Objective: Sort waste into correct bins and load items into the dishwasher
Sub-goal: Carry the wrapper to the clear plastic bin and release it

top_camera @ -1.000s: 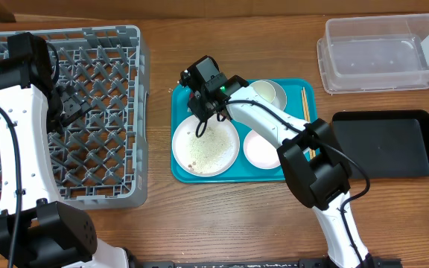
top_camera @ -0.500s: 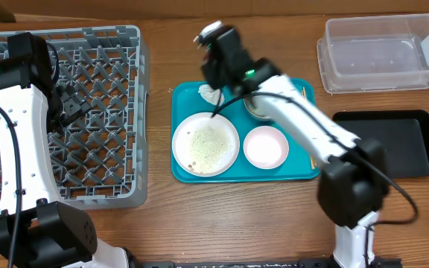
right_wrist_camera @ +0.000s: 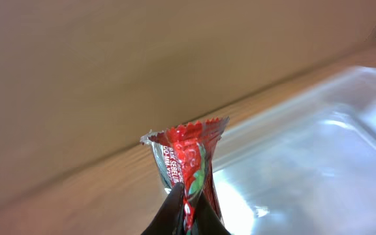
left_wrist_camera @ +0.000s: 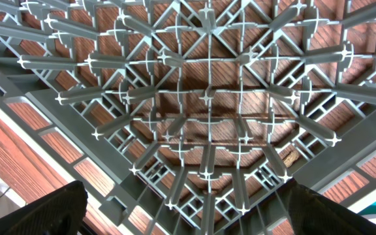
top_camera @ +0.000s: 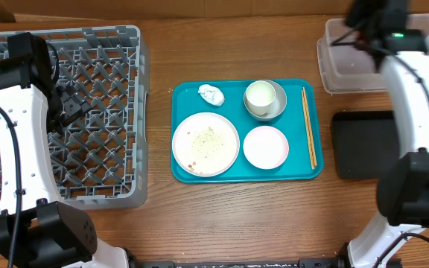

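Note:
My right gripper (right_wrist_camera: 187,212) is shut on the crinkled red snack wrapper (right_wrist_camera: 189,153) and holds it above the back left part of the clear tub (right_wrist_camera: 305,150). In the overhead view the right gripper (top_camera: 365,16) is over the tub (top_camera: 378,71) at the back right. The wrapper does not show there. My left gripper (left_wrist_camera: 188,202) is open and empty over the grey dish rack (top_camera: 103,149). On the teal tray (top_camera: 181,170) lie a white tissue (top_camera: 211,94), a cup (top_camera: 260,94) inside a grey bowl (top_camera: 277,109), a small dish (top_camera: 265,147), a large plate (top_camera: 226,152) with rice scraps (top_camera: 203,141), and chopsticks (top_camera: 308,126).
The black tray (top_camera: 360,145) lies in front of the tub, partly hidden by my right arm. The rack's lattice (left_wrist_camera: 207,98) fills the left wrist view. Bare wooden table lies between the rack and the teal tray.
My right arm has swung from the teal tray to the back right, over the clear tub, carrying the red wrapper. The left arm has not moved.

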`<state>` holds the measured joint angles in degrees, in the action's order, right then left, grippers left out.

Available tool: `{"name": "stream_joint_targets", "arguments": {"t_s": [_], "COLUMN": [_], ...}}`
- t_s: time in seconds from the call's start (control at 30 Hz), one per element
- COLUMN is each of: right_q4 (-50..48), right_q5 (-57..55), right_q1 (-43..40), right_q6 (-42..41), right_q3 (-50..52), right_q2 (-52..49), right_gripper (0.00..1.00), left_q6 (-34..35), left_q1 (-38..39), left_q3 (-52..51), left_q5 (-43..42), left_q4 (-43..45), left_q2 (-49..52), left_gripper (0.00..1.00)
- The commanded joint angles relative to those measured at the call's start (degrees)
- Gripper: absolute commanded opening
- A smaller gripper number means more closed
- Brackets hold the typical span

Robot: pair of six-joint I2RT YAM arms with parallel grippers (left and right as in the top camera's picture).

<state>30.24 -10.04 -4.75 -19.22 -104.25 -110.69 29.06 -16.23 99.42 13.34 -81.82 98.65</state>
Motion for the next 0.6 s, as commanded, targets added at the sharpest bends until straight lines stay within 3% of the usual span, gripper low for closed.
{"name": "stream_joint_targets", "arguments": {"t_s": [0.0,0.13,0.17,0.23,0.27,0.33,0.37,0.47,0.57], "right_q4": [-0.17,-2.49,-3.13,-4.48,-5.11,-6.51,-7.17,-8.48,-8.52], "right_q5": [-0.24,-0.22,-0.24,-0.2,-0.22,0.24,0.9,4.2,9.38], "right_q1": [-2.6,-5.18,-5.57,-5.88,-5.88,-5.88,-5.86,-5.81,-5.81], "right_q6": [-11.23,-15.87,-17.33,-21.07,-22.77,-24.13,-24.09,-23.85,-20.83], "right_q3": [-0.96,-0.94,-0.94,-0.94,-0.94,-0.94,-0.94,-0.96,-0.96], "right_q2": [-1.51,-4.26,-5.01,-6.34,-6.84,-7.39,-7.41,-6.86,-4.44], "right_gripper": [0.04,0.06,0.14,0.48,0.57,0.94,1.0,1.0,0.82], "left_q6": [1.18,1.18,1.18,1.18,1.18,1.18,1.18,1.18,1.18], "left_q1": [0.17,0.17,0.17,0.17,0.17,0.17,0.17,0.17,0.17], "left_q3": [0.37,0.37,0.37,0.37,0.37,0.37,0.37,0.37,0.37], "left_q5": [0.57,0.57,0.57,0.57,0.57,0.57,0.57,0.57,0.57], "left_q4": [0.0,0.0,0.0,0.0,0.0,0.0,0.0,0.0,0.0], "left_q2": [0.24,0.24,0.24,0.24,0.24,0.24,0.24,0.24,0.24], "left_gripper": [1.0,1.0,1.0,1.0,1.0,1.0,1.0,1.0,1.0]}}
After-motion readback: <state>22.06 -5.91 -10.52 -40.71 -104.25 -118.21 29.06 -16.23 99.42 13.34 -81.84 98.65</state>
